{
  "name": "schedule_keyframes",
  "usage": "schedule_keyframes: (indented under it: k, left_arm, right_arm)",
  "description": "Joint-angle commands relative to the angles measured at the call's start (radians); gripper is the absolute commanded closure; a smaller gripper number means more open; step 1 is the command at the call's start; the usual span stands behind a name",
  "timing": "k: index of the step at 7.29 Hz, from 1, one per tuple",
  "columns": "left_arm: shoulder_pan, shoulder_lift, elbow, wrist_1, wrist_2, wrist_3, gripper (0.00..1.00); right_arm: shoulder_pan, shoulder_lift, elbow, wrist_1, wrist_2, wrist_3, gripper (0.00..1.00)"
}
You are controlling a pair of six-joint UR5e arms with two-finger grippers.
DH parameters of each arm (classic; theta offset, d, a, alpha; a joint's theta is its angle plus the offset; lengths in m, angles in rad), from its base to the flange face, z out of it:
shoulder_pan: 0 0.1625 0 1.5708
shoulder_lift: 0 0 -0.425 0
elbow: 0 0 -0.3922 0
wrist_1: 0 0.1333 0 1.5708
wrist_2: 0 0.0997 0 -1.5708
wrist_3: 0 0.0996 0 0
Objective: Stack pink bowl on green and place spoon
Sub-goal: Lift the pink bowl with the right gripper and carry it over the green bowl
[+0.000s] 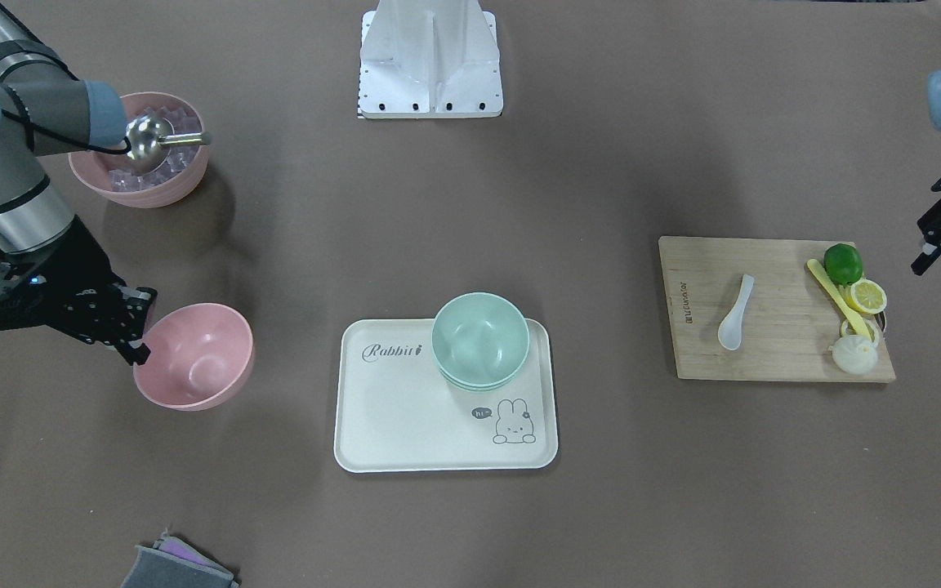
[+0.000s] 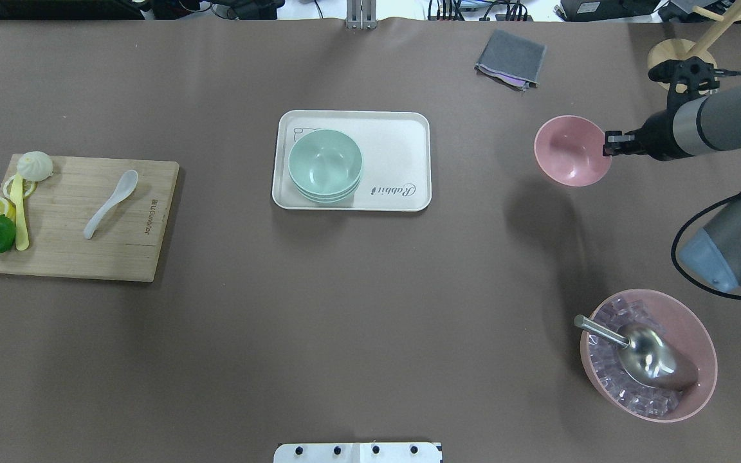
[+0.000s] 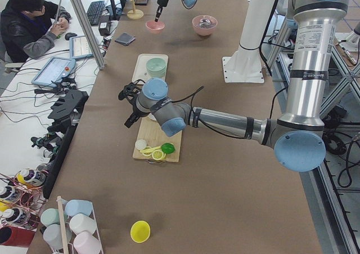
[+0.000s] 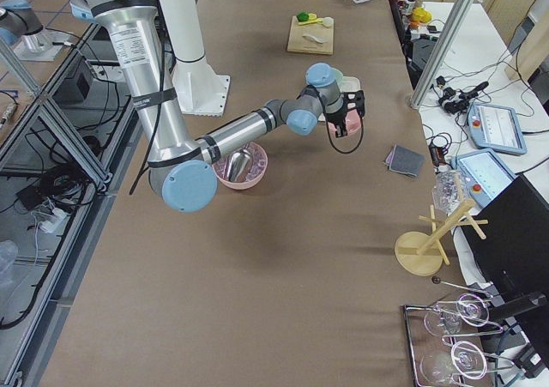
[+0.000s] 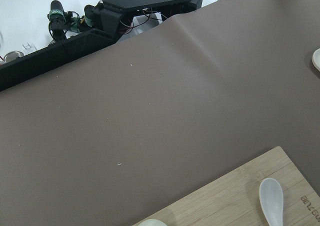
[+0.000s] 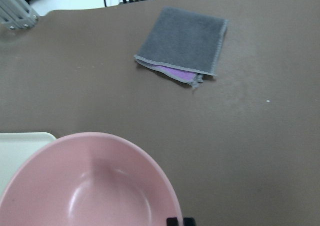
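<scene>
One rim-hold: right gripper (image 1: 140,351) clamped on pink bowl (image 1: 201,359), tilted, raised off table, well apart from green bowl (image 1: 479,336) on tray (image 1: 405,425). Spoon (image 1: 736,314) on cutting board (image 1: 773,359), near left gripper (image 1: 928,245), spread wide.

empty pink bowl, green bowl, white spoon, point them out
empty pink bowl (image 2: 570,154): overhead exterior view, inside bottom.
green bowl (image 2: 324,162): overhead exterior view, inside bottom.
white spoon (image 2: 107,209): overhead exterior view, middle of the handle.
</scene>
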Motion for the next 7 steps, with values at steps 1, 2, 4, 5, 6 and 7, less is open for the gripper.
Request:
schedule_keyframes:
  k: [1,2,4,5,6,7]
  left_arm:
    - [0.000,0.002,0.001,0.001,0.000,0.000,0.02]
    - [0.000,0.001,0.001,0.002,0.001,0.000,0.02]
    - [0.000,0.001,0.002,0.001,0.001,0.000,0.02]
    - [0.000,0.002,0.001,0.001,0.001,0.000,0.02]
    - [0.000,0.002,0.002,0.001,0.003,0.000,0.02]
    - [0.000,0.002,0.002,0.001,0.003,0.000,0.02]
  right_arm:
    - [-0.070,0.155,0.016,-0.134,-0.034,0.063,1.00]
    - [-0.100,0.197,0.042,-0.246,-0.053,0.074,1.00]
    - [-0.170,0.313,0.035,-0.447,-0.064,0.088,1.00]
    - [-0.193,0.388,-0.015,-0.489,-0.064,0.165,1.00]
    - [-0.212,0.480,-0.124,-0.500,-0.064,0.239,1.00]
    - [-0.226,0.551,-0.224,-0.499,-0.064,0.261,1.00]
